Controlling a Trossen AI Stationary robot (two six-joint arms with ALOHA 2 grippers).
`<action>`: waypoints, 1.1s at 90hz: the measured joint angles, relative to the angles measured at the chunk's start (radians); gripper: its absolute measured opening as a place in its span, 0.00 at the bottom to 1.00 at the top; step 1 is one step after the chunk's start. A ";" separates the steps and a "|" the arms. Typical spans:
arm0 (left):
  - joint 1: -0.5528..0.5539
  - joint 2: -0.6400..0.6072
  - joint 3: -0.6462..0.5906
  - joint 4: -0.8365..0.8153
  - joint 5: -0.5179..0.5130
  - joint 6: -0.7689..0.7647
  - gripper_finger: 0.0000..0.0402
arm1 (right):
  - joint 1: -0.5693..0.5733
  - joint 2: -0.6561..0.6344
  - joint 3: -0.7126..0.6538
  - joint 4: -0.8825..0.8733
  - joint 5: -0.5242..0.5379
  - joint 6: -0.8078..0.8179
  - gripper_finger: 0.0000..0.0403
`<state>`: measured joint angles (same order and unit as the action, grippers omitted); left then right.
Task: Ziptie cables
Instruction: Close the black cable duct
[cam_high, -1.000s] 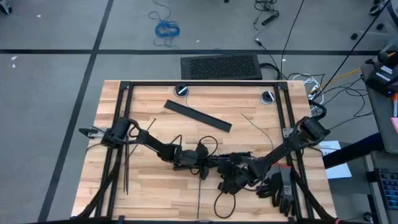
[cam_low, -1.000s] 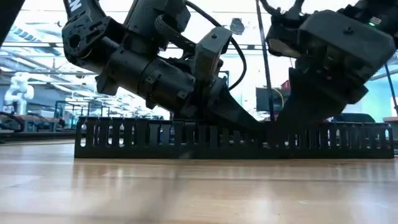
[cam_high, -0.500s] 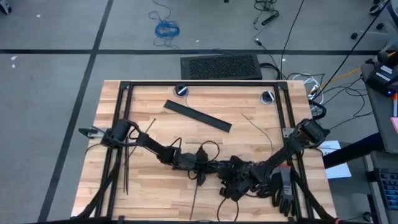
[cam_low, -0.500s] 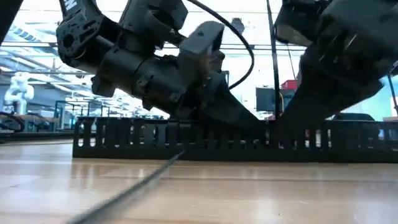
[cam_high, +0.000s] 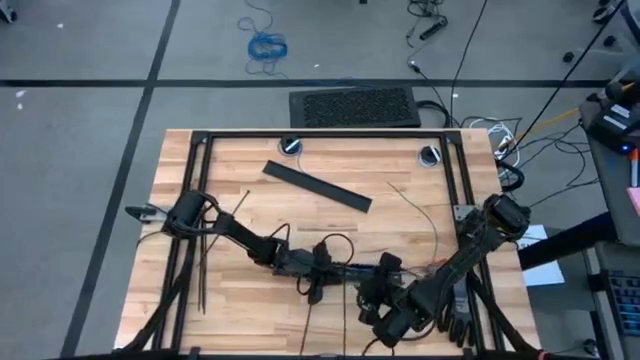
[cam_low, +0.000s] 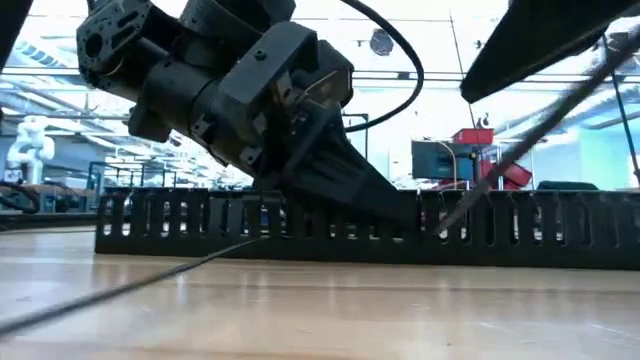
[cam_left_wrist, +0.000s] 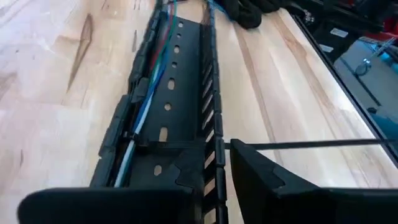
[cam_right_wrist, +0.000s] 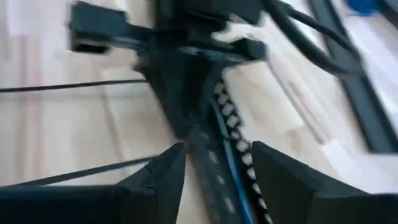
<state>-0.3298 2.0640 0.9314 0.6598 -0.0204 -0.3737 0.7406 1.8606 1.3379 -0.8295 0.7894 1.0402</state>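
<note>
Cables (cam_left_wrist: 144, 93), thin blue, green and pale wires, are laid inside the slotted bar (cam_left_wrist: 177, 118) at the table's six o'clock side. Left gripper (cam_left_wrist: 208, 180) is seen with fingers apart astride the bar; right gripper (cam_right_wrist: 214, 158) is also spread. The zipties on the bar still have their long tails.

Thin blue, green and pale cables (cam_left_wrist: 144, 99) lie lengthwise inside the black slotted channel (cam_left_wrist: 180, 106).

Light wood tabletop (cam_high: 400, 160) w/ black frame round its edges. On it: flat black bar (cam_high: 317, 186) lying diagonal near far side; black slotted bar (cam_left_wrist: 171, 118) w/ cables (cam_left_wrist: 148, 99) inside; zipties (cam_high: 200, 265) by left edge; two round discs (cam_high: 291, 146) at far edge.
</note>
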 joint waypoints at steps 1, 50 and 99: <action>0.000 0.000 0.000 0.000 0.000 0.001 0.19 | 0.000 0.000 0.000 -0.013 -0.004 0.010 0.42; -0.052 -0.248 0.003 -0.292 -0.186 0.148 0.19 | 0.008 -0.004 0.000 -0.219 -0.101 0.216 0.33; -0.106 -0.297 0.002 -0.514 -0.190 0.068 0.19 | 0.050 -0.004 0.024 0.055 -0.290 -0.050 0.33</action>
<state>-0.4360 1.7672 0.9337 0.1454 -0.2102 -0.3061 0.7902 1.8568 1.3615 -0.7741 0.4996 0.9897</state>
